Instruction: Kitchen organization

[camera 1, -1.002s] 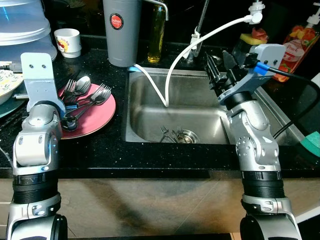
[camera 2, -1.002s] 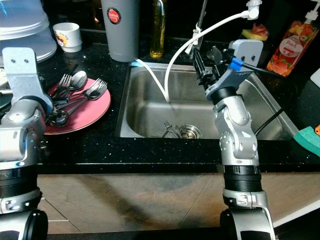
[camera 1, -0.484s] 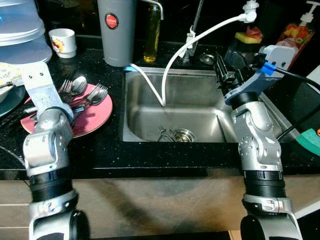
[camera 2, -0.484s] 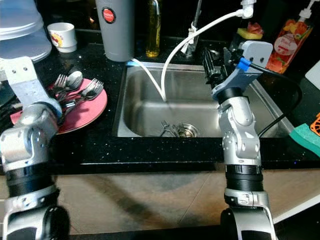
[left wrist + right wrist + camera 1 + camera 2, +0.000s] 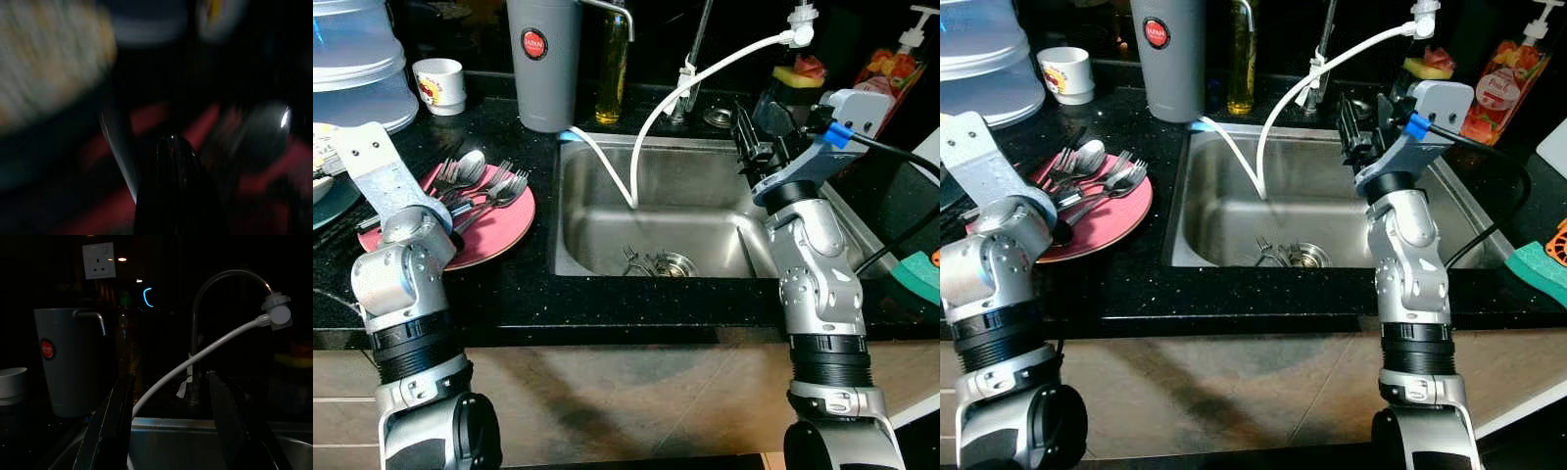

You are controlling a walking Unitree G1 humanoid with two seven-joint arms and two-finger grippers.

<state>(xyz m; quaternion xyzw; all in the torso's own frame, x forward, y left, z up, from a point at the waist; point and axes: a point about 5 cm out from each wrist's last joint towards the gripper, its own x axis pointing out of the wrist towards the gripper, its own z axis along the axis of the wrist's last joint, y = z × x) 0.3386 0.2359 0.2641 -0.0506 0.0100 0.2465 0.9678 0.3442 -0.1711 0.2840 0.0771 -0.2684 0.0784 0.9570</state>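
You had the cutlery in two places: a heap of forks and spoons (image 5: 480, 186) on the pink plate (image 5: 504, 230) at middle left of the left eye view, and a few loose forks (image 5: 641, 260) lying by the drain at the bottom of the steel sink (image 5: 597, 211) in the centre.

Your left gripper (image 5: 168, 196) sat low over that plate; in the blurred left wrist view one dark finger filled the lower centre with a spoon bowl glinting at right, and I could not tell whether it was spread or closed, or whether it had anything.

Your right gripper (image 5: 171, 421) hung above the sink's right side, its two black fingers standing well apart and empty, framing the white hose (image 5: 205, 355) and the tap beyond.

Those forks looked to me light, stiff and slick, likely wet, and lying flat on steel. I'd have pinched one across the narrow handle rather than the tines, and expected it to skid or swivel. The heap on the plate was tangled, so lifting one piece could drag others.

Against half a second earlier, your left gripper had dipped a little and turned, lying more aslant over the left side of the plate. Your right arm had barely shifted, and the forks in the sink lay where they were.
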